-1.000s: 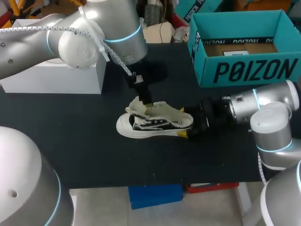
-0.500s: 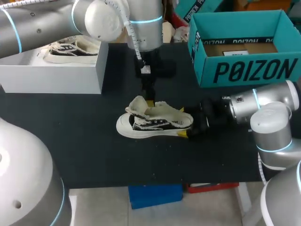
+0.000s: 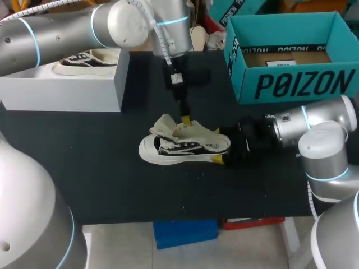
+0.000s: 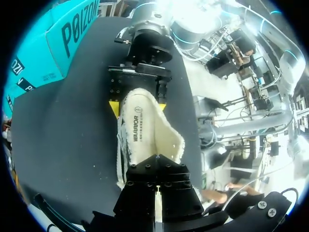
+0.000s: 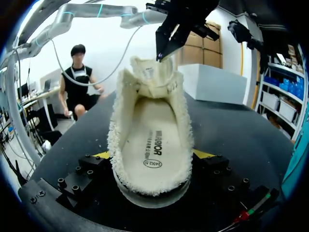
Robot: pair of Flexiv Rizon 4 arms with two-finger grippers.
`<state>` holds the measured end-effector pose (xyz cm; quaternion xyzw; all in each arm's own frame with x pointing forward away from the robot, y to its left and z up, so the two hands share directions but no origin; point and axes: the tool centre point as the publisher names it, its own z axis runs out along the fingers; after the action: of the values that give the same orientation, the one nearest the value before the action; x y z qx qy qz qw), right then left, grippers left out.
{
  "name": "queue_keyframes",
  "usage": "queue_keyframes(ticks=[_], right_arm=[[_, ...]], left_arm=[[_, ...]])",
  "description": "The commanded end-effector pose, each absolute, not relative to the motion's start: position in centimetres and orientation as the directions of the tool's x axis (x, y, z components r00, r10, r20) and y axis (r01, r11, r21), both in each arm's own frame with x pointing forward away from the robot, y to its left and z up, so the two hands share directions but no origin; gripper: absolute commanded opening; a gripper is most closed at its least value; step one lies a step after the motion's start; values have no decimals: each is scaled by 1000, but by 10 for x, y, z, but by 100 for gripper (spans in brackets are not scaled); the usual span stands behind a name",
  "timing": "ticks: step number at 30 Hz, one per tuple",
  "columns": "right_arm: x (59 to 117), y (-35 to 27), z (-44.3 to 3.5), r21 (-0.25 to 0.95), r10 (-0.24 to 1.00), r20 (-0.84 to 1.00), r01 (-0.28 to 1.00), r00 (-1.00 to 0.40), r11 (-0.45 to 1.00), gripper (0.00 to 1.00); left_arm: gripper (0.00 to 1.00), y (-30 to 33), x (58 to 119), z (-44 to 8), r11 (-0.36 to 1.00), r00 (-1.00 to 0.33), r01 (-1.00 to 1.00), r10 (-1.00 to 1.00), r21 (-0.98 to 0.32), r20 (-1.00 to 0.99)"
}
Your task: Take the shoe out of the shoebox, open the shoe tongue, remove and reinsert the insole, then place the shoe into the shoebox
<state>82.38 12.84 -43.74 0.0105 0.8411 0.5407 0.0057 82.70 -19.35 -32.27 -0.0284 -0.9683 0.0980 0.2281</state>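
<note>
Showing shoe insole, wrist views only

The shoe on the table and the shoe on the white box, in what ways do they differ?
The shoe on the table stands in plain view, its tongue raised, and the right pincer grips its heel. The shoe on the white box is held by nothing and partly hidden behind the left arm. Both are black-and-white sneakers with white soles.
</note>
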Motion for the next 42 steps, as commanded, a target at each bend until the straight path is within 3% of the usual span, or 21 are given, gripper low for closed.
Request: queue_keyframes(ticks=[1,22,42], right_arm=[[825,130,-442,909,25,2,12,-1000,416,0],[825,130,-442,909,25,2,12,-1000,416,0],[825,130,-442,909,25,2,12,-1000,416,0]], left_arm=[[0,-203,829,-337,980,-885,15,105,-197,454],[0,-211,809,-390,994,-913,0,45,-109,405],[0,-218,792,-421,992,-901,-48,8,-118,433]])
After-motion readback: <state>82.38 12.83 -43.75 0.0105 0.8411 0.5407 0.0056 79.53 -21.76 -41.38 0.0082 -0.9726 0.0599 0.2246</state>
